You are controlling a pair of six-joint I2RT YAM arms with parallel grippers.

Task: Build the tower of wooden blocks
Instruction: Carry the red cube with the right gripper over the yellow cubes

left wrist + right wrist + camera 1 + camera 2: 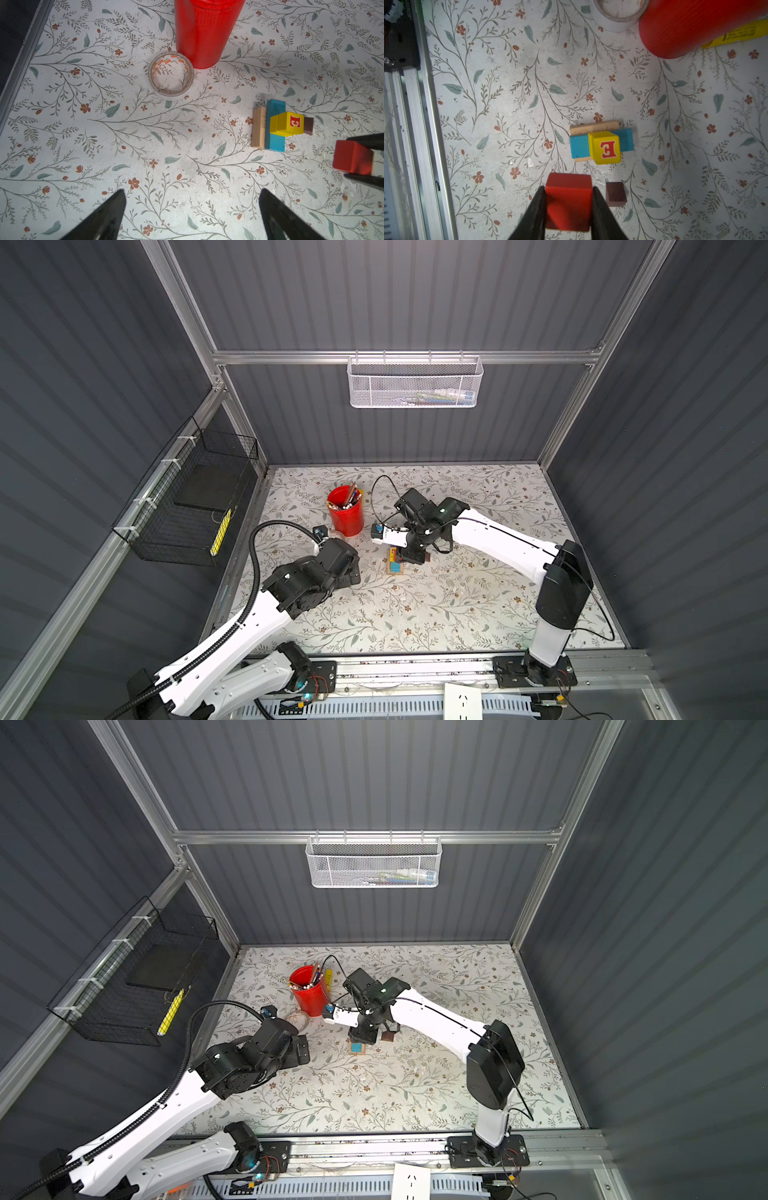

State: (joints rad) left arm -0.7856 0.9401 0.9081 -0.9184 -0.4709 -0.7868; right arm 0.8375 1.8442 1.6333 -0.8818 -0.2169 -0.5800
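Near the tower [600, 145], red cube [569, 199] tight in the right pincer [569, 189]; left pincer [192, 191] wide open, well apart.

Block stack [358, 1048] under right arm [432, 1013], brown piece [389, 1037] just beside — red cup [309, 994] near

You get one readable mark: red letter E on the yellow cube [605, 148], near the red cup [204, 31]. Orange print inside the tape roll [170, 76], just beside that cup, too small to read.
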